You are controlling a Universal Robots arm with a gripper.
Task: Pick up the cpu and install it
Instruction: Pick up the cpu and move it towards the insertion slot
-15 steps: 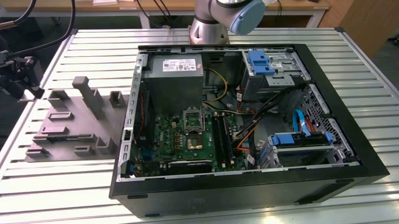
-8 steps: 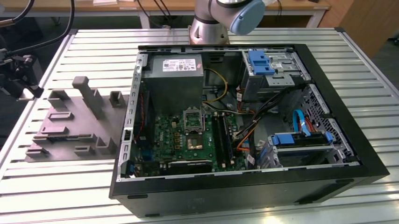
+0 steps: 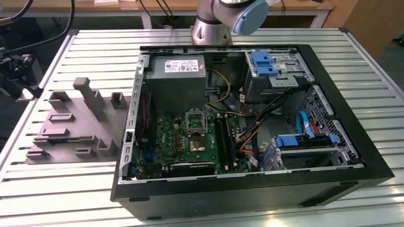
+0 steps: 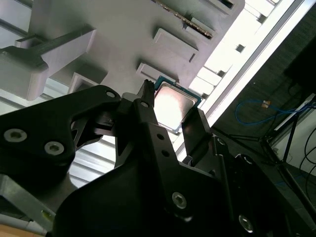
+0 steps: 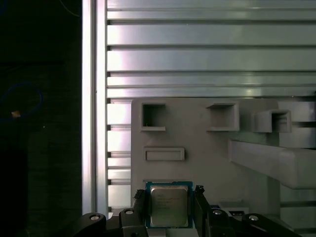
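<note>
We log the pincer [image 5: 169, 193] clamped on the cpu [image 5: 169, 207], one finger against each of two opposite edges, silvery top facing the first wrist view. The cpu hangs over the grey fixture block [image 5: 197, 158], near the slatted worktop's [image 5: 197, 49] edge. The open computer case [image 3: 221, 191] stands toward the exterior view's right of that block.

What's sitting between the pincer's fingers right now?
The cpu, gripped at opposite edges by the pincer, with the grey fixture tray behind it; both wrist views show this.
</note>
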